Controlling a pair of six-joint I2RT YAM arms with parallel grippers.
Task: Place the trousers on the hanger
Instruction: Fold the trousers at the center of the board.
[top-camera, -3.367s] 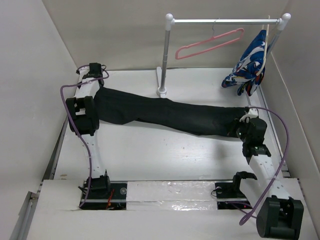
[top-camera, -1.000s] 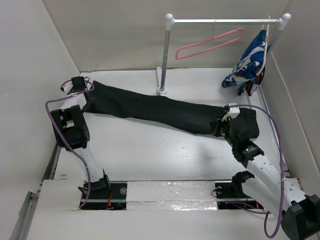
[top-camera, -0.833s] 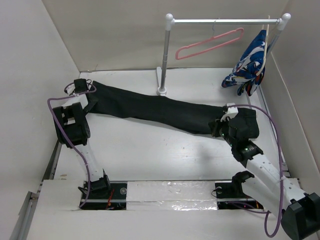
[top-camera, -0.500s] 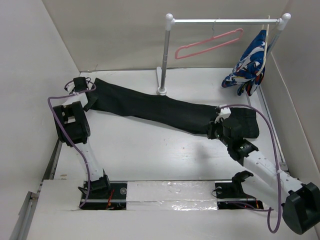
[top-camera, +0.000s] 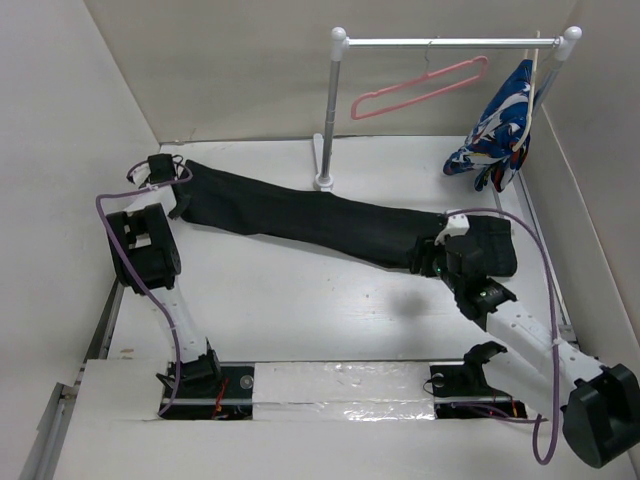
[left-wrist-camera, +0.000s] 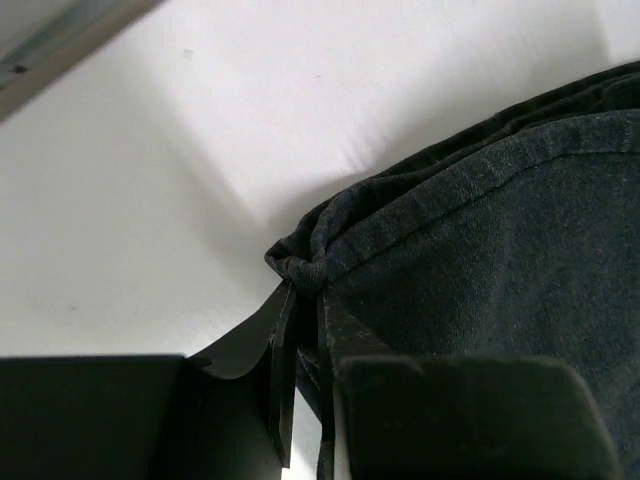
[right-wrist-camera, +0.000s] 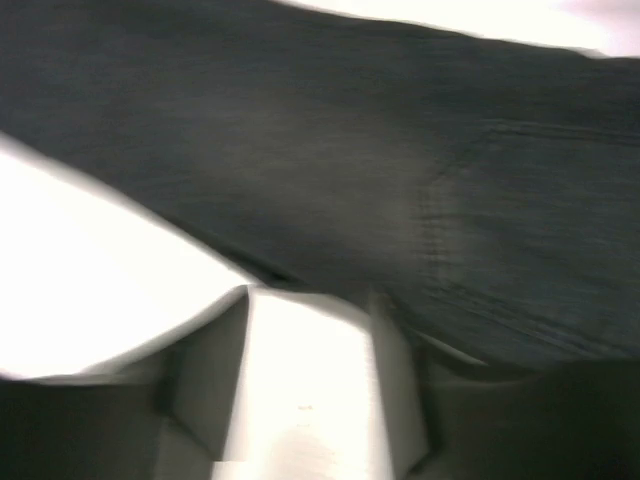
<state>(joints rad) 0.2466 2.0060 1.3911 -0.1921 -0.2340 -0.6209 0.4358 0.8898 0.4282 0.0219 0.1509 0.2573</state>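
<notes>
The black trousers (top-camera: 310, 215) lie stretched flat across the table from far left to right. My left gripper (top-camera: 175, 198) sits at their left end. In the left wrist view it (left-wrist-camera: 303, 295) is shut on a bunched corner of the trousers (left-wrist-camera: 480, 220). My right gripper (top-camera: 427, 258) is at the near edge of the trousers' right part. The right wrist view is blurred: the gripper (right-wrist-camera: 312, 300) is open with bare table between its fingers and the trousers (right-wrist-camera: 350, 150) just ahead. The pink hanger (top-camera: 420, 88) hangs on the rail, apart from both grippers.
A white-and-silver rail stand (top-camera: 328, 110) stands at the back behind the trousers, its base touching their far edge. A blue-white-red patterned garment (top-camera: 500, 125) hangs at the rail's right end. Walls close in the table on the left, back and right.
My left gripper has shut on the trousers' left corner. My right gripper has opened and let go of the fabric. The trousers were dragged slightly leftward earlier.
</notes>
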